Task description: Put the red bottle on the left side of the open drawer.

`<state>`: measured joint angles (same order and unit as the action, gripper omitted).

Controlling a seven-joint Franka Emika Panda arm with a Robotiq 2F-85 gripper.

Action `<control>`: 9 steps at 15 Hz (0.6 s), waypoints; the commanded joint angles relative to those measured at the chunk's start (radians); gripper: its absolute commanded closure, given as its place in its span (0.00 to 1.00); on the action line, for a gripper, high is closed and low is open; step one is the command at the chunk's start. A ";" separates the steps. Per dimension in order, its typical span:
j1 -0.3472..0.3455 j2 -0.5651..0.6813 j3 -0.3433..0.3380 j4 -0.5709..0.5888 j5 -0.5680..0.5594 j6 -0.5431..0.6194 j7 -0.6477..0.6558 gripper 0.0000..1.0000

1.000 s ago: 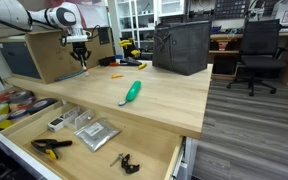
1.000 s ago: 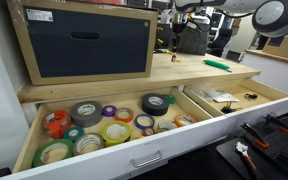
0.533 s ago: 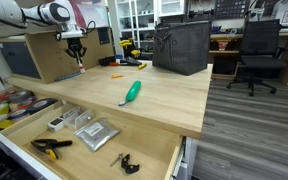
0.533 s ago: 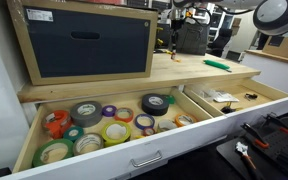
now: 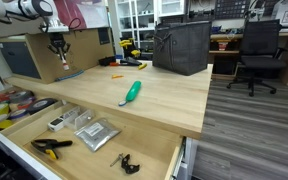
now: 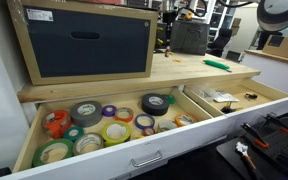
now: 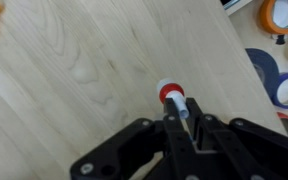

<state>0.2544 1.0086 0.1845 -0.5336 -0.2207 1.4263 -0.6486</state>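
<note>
My gripper (image 7: 180,118) is shut on the red bottle (image 7: 171,95), a tiny slim bottle with a red band and a pale end, held above the pale wooden desktop (image 7: 74,70). In an exterior view the gripper (image 5: 57,47) hangs over the far left of the desk by the wooden box, with the bottle (image 5: 61,62) below its fingers. It also shows small at the back of an exterior view (image 6: 167,32). The open drawer (image 5: 169,158) spans the desk front; its left part (image 6: 134,160) holds tape rolls.
A teal-green tool (image 5: 131,92) lies mid-desk, also seen in an exterior view (image 6: 217,64). A wooden box with a dark panel (image 6: 89,42) stands on the desk. Tape rolls (image 7: 274,75) show at the wrist view's right edge. A dark bag (image 5: 180,46) and office chair (image 5: 256,52) stand behind.
The gripper has moved up and across with the bottle in it, staying by the box's front.
</note>
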 commanded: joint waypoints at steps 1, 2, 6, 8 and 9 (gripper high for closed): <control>0.024 -0.092 0.046 -0.060 0.010 -0.097 -0.114 0.96; 0.029 -0.110 0.057 -0.060 0.011 -0.137 -0.135 0.96; 0.015 -0.191 0.085 -0.048 0.008 -0.293 -0.236 0.96; 0.008 -0.239 0.092 -0.038 0.009 -0.353 -0.291 0.96; 0.001 -0.265 0.099 -0.035 0.015 -0.384 -0.312 0.96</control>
<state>0.2797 0.8358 0.2631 -0.5329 -0.2178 1.1165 -0.8894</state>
